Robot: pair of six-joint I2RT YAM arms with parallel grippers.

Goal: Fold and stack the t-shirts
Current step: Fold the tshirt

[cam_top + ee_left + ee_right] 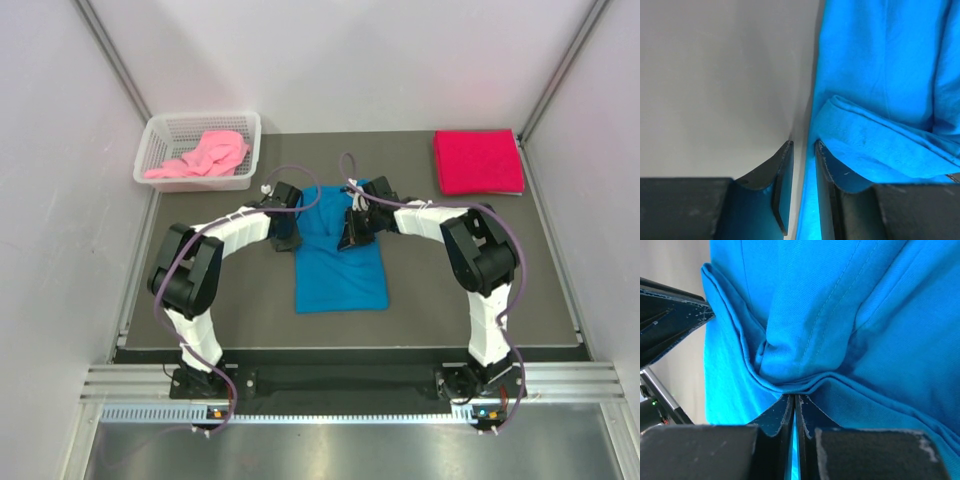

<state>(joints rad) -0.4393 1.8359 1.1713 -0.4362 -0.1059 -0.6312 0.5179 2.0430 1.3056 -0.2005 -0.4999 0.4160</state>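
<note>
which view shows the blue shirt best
The top external view: the whole blue t-shirt lies on the mat between both arms. The left wrist view shows only its edge and a hem; the right wrist view shows only bunched folds up close.

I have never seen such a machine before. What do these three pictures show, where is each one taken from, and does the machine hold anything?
The overhead picture shows two robot arms bolted at the table's near edge. The other two pictures come from small cameras on each wrist, looking along the fingers.

A blue t-shirt lies between the arms. A folded red t-shirt sits at the far right corner, and a pink t-shirt lies crumpled in a white basket at the far left.

The right gripper is pinched shut on a fold of the blue t-shirt. The left gripper stands slightly apart at the shirt's edge; whether it holds cloth is unclear.
</note>
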